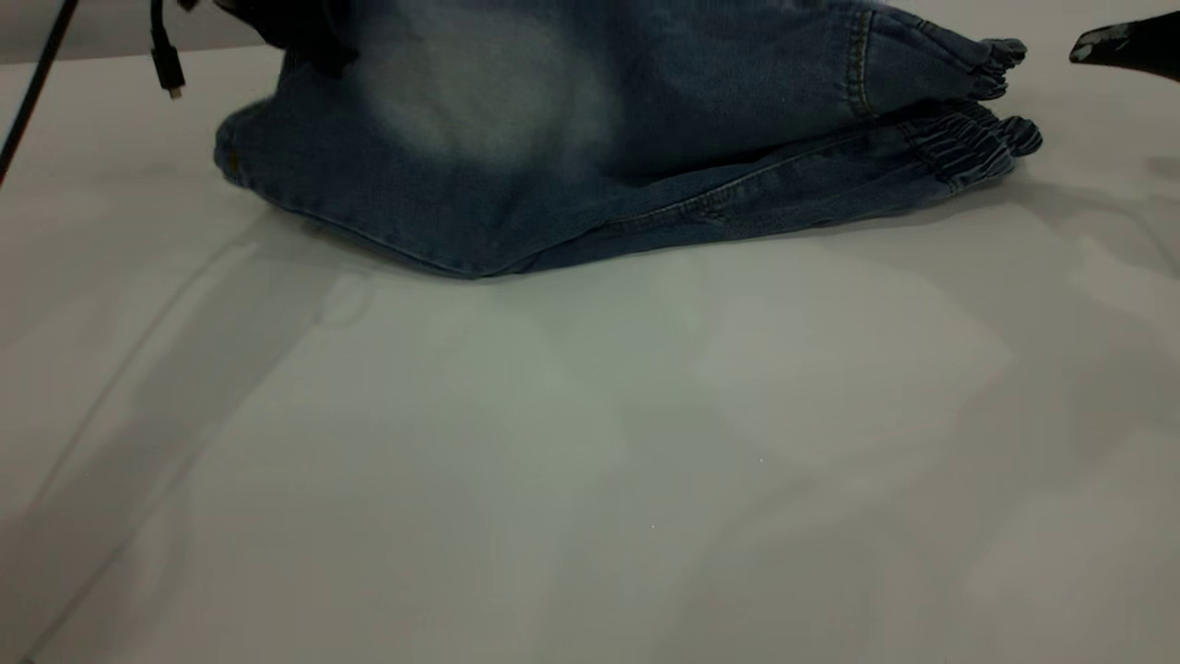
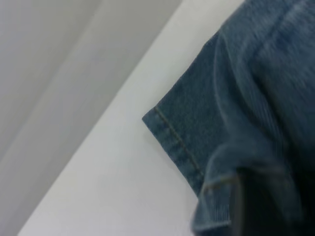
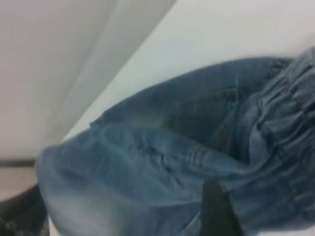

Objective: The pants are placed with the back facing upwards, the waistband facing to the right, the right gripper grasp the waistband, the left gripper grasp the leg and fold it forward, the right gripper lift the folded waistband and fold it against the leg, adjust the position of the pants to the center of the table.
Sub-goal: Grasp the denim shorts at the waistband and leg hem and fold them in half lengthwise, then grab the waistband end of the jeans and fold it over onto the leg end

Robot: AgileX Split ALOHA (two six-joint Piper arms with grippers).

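Two layers of waistband (image 1: 986, 138) face my right tool (image 1: 1120, 43), just beside them; it holds nothing.

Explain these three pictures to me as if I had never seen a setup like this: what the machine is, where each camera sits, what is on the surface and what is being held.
This is a robot with two arms mounted apart at a table. The wide picture comes from a camera outside the robot, looking out over the table from the robot's own side. The other two come from small cameras on each arm's wrist, so they look closely at the cloth.

On the white table lies a pair of blue denim shorts, folded in half, with the gathered elastic waistband at the right. A stitched hem shows in the left wrist picture.

The right gripper is the dark piece at the top right of the wide picture, away from the cloth. The left gripper is the dark shape at the top left, against the denim; whether it holds the cloth cannot be made out.
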